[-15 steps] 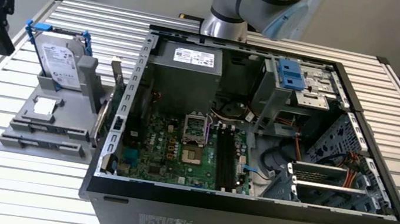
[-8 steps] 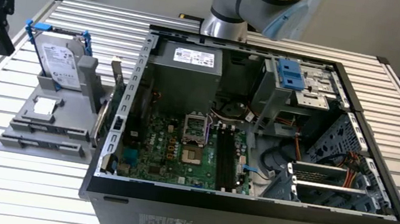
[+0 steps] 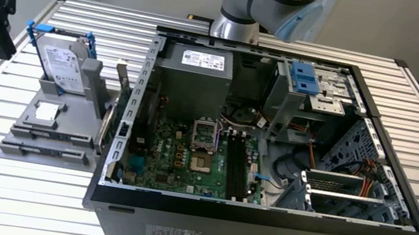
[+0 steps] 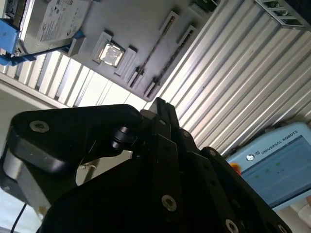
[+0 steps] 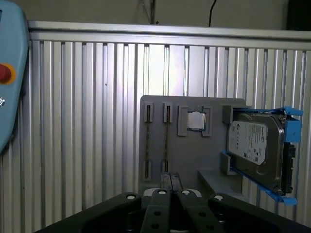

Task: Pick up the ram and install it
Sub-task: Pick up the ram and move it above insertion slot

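Gripper clenched on nothing, hanging clear of the grey holder, where the ram sits edge-on in its slots.

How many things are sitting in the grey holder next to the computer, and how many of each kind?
hard drive in a blue frame: 1
square processor chip: 1
ram stick: 2
green circuit card: 1
Total: 5
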Controlling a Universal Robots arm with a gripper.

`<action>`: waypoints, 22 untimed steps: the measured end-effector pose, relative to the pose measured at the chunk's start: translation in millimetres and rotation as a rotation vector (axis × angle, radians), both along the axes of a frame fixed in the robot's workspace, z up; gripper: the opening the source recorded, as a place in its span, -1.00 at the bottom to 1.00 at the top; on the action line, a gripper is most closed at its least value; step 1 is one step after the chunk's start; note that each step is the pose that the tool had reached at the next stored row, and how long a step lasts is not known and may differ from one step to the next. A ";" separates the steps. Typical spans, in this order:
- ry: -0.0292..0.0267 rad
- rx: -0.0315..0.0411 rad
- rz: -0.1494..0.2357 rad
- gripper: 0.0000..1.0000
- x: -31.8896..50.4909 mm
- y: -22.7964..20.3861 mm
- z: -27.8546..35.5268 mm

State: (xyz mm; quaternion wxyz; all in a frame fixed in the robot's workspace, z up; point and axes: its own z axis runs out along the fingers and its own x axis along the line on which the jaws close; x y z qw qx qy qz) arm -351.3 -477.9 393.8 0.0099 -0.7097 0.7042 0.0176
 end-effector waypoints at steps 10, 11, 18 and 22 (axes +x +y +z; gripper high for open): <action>0.0000 0.0000 0.001 1.00 0.0 0.0 -0.2; -0.0002 -0.0005 0.001 1.00 0.1 0.0 -1.0; -0.0028 -0.0049 0.013 1.00 0.0 0.0 -12.2; -0.0113 -0.0118 0.021 1.00 -0.1 0.1 -15.9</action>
